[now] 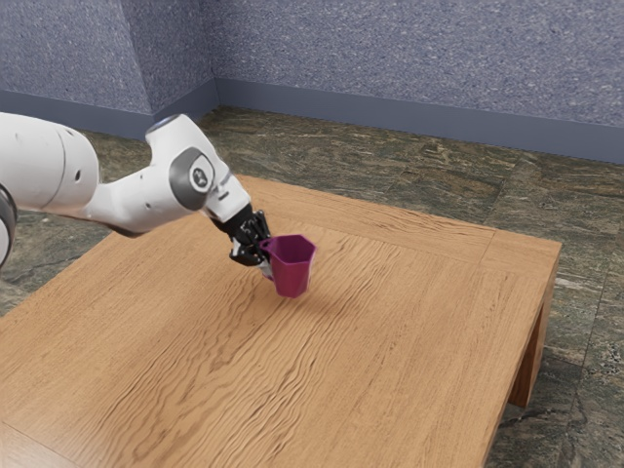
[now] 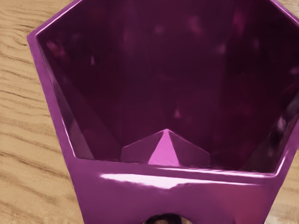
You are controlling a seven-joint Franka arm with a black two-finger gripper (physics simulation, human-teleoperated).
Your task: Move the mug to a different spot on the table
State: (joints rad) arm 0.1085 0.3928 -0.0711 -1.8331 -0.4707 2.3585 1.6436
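Note:
A magenta, angular mug (image 1: 291, 263) stands near the middle of the wooden table (image 1: 390, 331), leaning slightly, its open mouth facing up. My black gripper (image 1: 257, 255) is at the mug's side toward the exterior view's left, shut on the wall or handle there. In the wrist view I look straight down into the mug (image 2: 168, 93), whose faceted dark inside and glossy near wall lie directly under my hand, with table wood beside it. Whether the mug's base touches the table or hangs just above it, I cannot tell.
The wooden table stretches broad around the mug, with its far edge (image 1: 390, 219) behind and its right-hand edge (image 1: 531, 331) toward the exterior view's right. A stone floor (image 1: 575, 224) and blue-grey walls surround it.

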